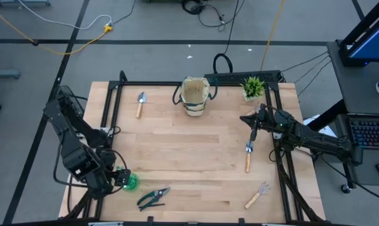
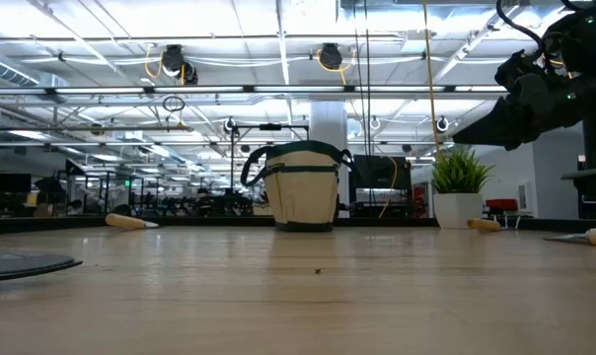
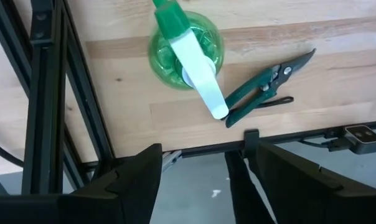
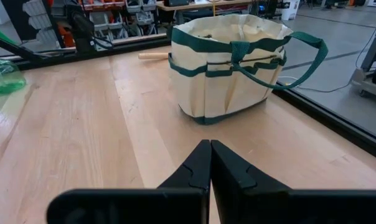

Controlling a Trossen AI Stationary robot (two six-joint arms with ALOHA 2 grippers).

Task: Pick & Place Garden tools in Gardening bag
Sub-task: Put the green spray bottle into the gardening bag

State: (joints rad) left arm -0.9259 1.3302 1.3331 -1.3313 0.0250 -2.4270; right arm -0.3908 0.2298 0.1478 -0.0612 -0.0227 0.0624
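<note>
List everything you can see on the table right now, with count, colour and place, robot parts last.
gardening bag: one, beige with dark handles, far edge, centre.
trowels: two, wooden handles; one left of the bag, one on the right side.
hand rake: one, wooden handle, near right corner.
pruning shears: one, dark green handles, near edge, beside the bottle.
spray bottle: one, green with white nozzle, near left corner.
potted plant: one, green in white pot, far right.
left end effector: open, above the near left edge by the bottle.
right end effector: shut, empty, raised, facing the bag.
</note>
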